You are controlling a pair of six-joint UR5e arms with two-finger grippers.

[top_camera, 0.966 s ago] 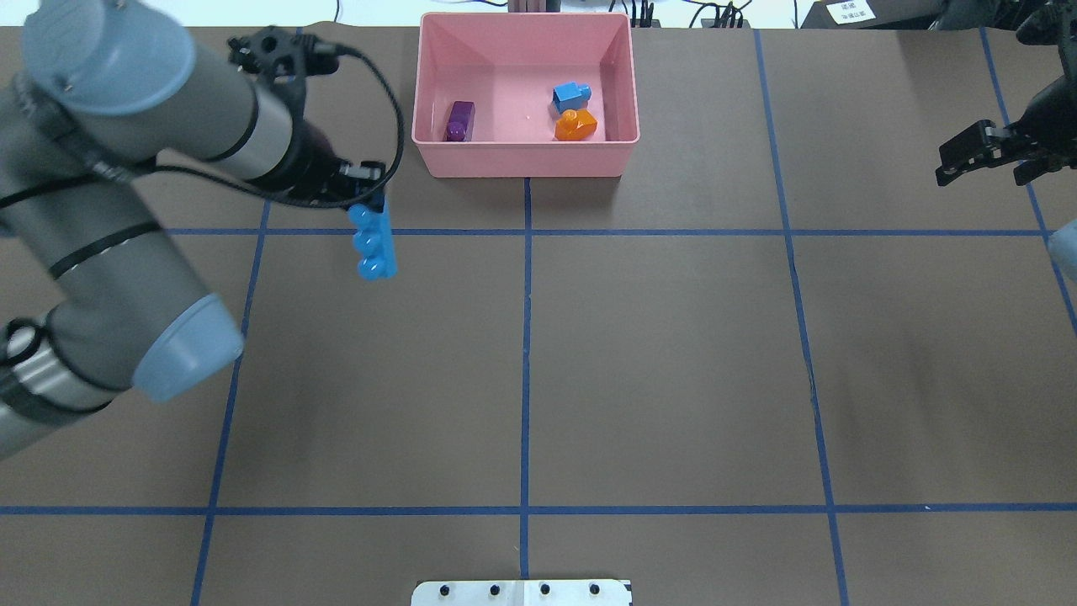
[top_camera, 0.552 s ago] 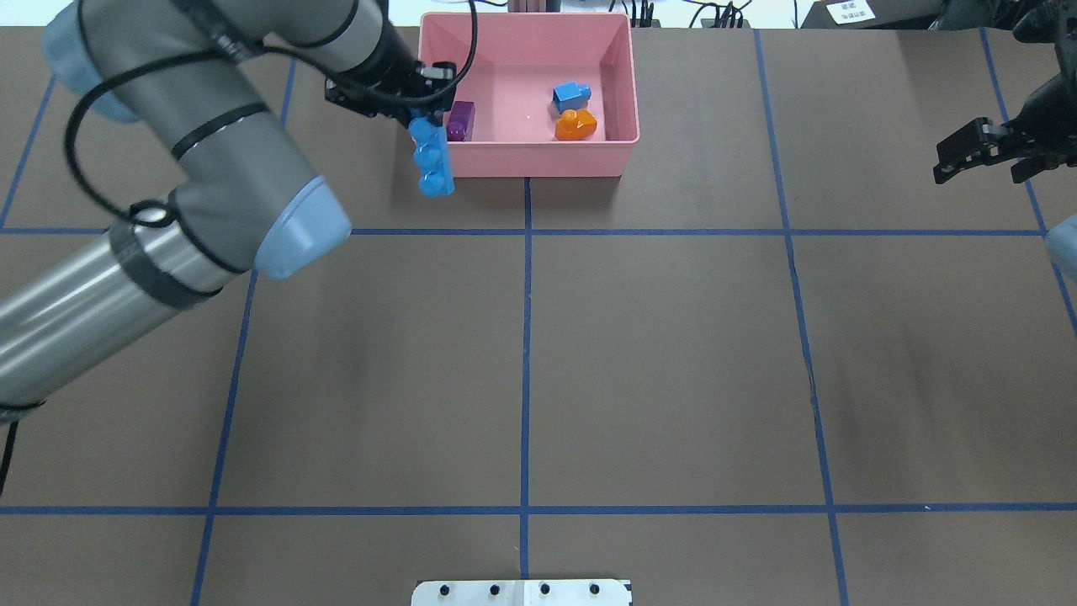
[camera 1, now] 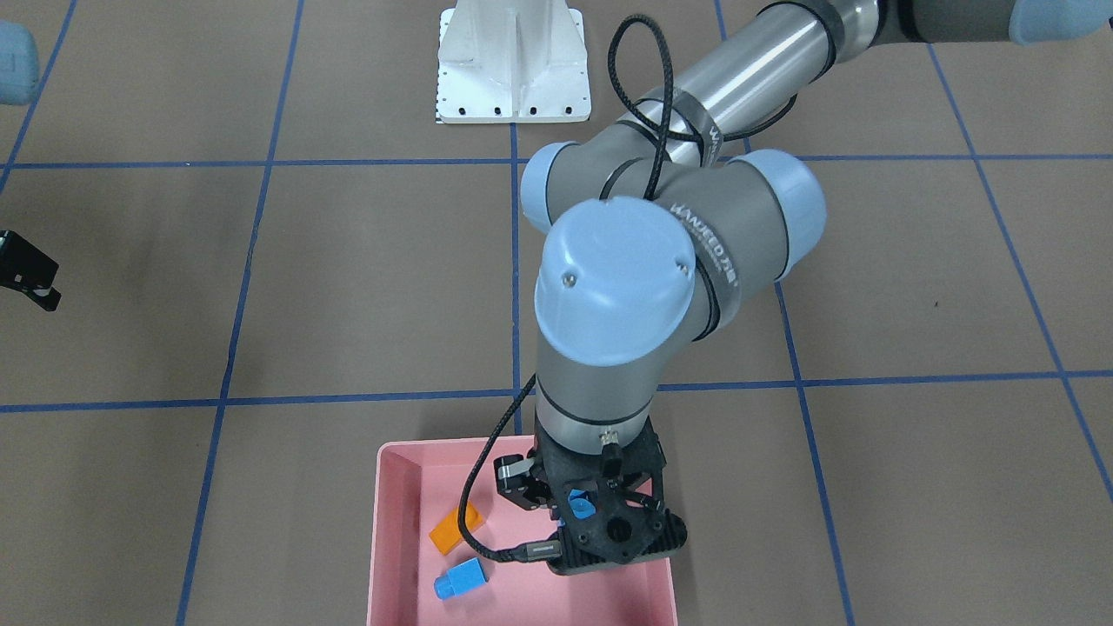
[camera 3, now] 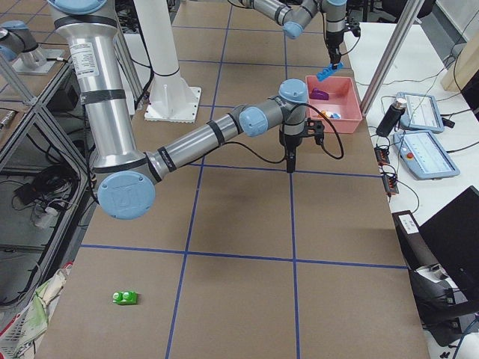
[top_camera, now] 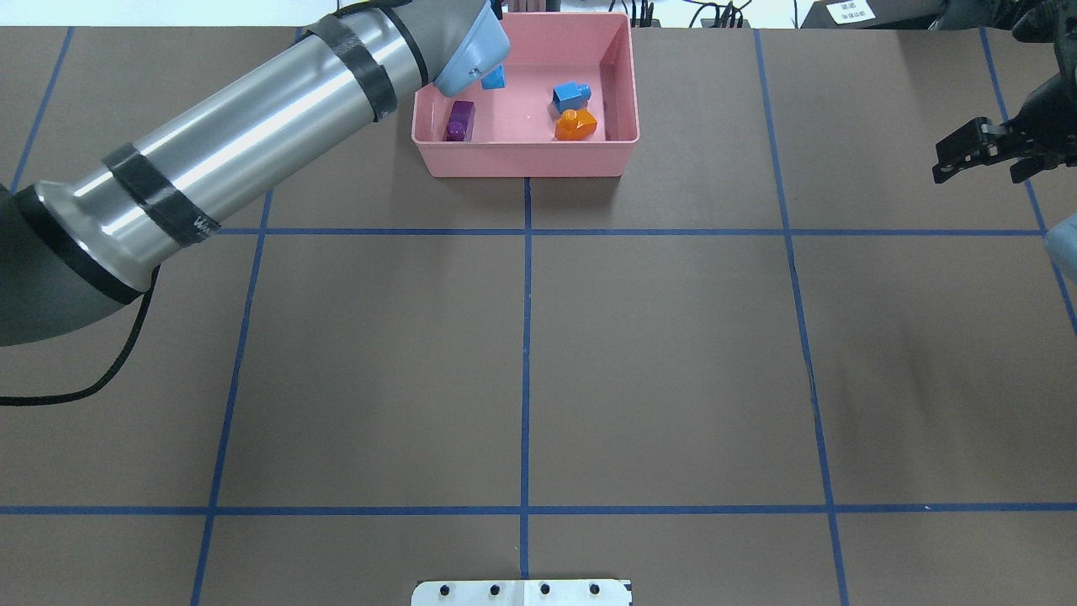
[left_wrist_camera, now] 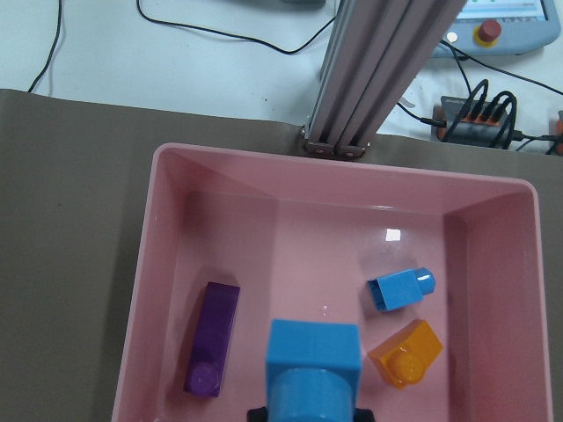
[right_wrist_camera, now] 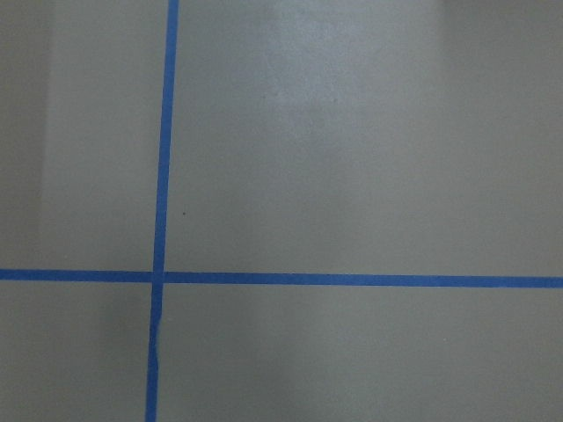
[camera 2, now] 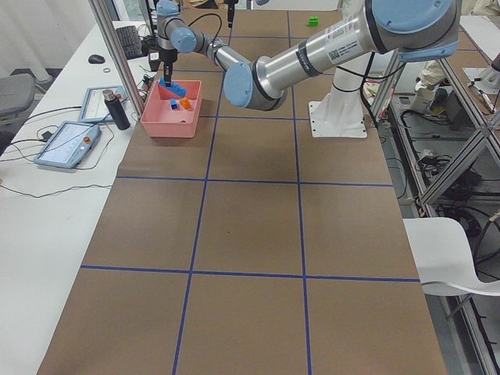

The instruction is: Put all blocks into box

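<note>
The pink box (top_camera: pixel 526 160) stands at the far middle of the table. Inside it lie a purple brick (top_camera: pixel 459 120), an orange brick (top_camera: pixel 575 125) and a small blue cube (top_camera: pixel 571 96). My left gripper (camera 1: pixel 576 508) hangs over the box's interior, shut on the long blue brick (left_wrist_camera: pixel 312 365), which is held crosswise, aslant, its near end showing in the left wrist view. The green brick (camera 3: pixel 125 298) lies alone on the table, far out on my right side. My right gripper (top_camera: pixel 980 156) hovers open above bare table at the right edge, holding nothing.
The white metal base (top_camera: pixel 522 593) sits at the near table edge. An aluminium post (left_wrist_camera: pixel 378 70) rises just behind the box. A bottle (camera 2: pixel 117 109) and tablets (camera 2: pixel 66 143) lie on the white desk beyond it. Blue tape lines grid the brown tabletop.
My left arm has swung forward and right, carrying the long blue brick from left of the box, past its near-left corner, to above its interior. The right gripper has barely shifted.
</note>
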